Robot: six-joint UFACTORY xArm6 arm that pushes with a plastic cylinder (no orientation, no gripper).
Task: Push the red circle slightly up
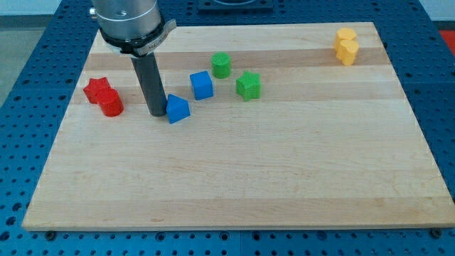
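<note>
Wooden tabletop (234, 185) on a blue perforated bench (28, 71). Red circle (111, 105) near the tabletop's left edge, toward the far left corner, touching a red star (97, 89) just above and to its left. My tip (156, 113) planted on the tabletop between the red circle and a blue triangular block (177, 109): just beside the blue one, possibly touching it, and clearly apart from the red circle on the view's left. No jaws on this tool, only a straight dark rod (149, 82) hanging from a silver collar (131, 25), so nothing spread, pressed together or pinched. Blue cube (202, 85) a little above and right of the triangular block. Green cylinder (221, 65) above that, and a green star-like block (249, 85) to the right of the cube. Two yellow blocks (346, 46) touching each other near the far right corner, shapes hard to make out. Near half of the tabletop bare wood.
</note>
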